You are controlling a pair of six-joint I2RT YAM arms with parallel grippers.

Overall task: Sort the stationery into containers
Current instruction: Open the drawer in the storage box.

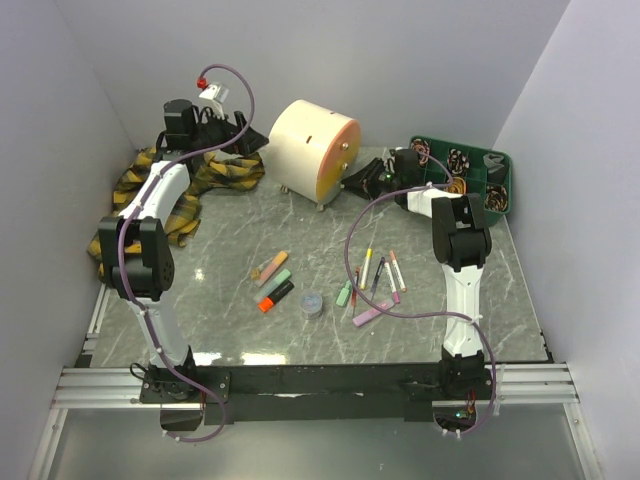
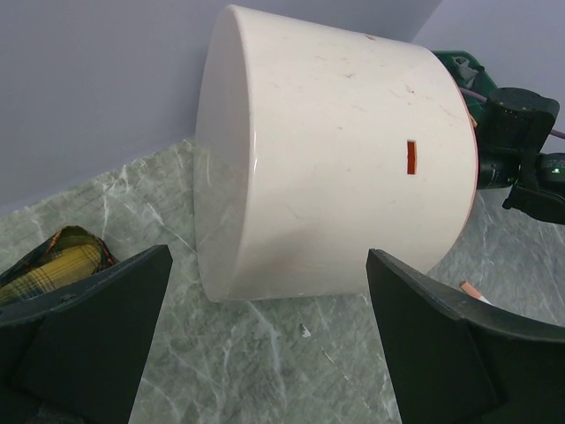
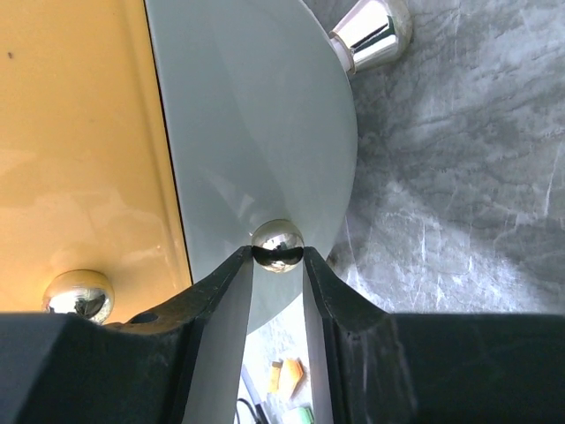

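The cream cylindrical cabinet (image 1: 305, 140) lies on its side at the back, its orange face (image 1: 337, 160) turned right. My right gripper (image 3: 278, 253) is shut on a chrome ball knob (image 3: 278, 245) on a pale grey panel (image 3: 256, 132) beside the orange face (image 3: 79, 132). My left gripper (image 2: 265, 305) is open and empty, just left of the cabinet (image 2: 335, 159). Highlighters (image 1: 275, 281), a small grey tin (image 1: 312, 303) and thin pens (image 1: 380, 272) lie loose on the table. The dark green tray (image 1: 505, 160) stands at the back right.
The yellow-black plaid cloth (image 1: 190, 185) lies at the back left, under the left arm, and also shows in the left wrist view (image 2: 62, 261). A second chrome knob (image 3: 79, 294) and a chrome foot (image 3: 371, 31) sit on the cabinet. Coiled bands fill the tray's compartments.
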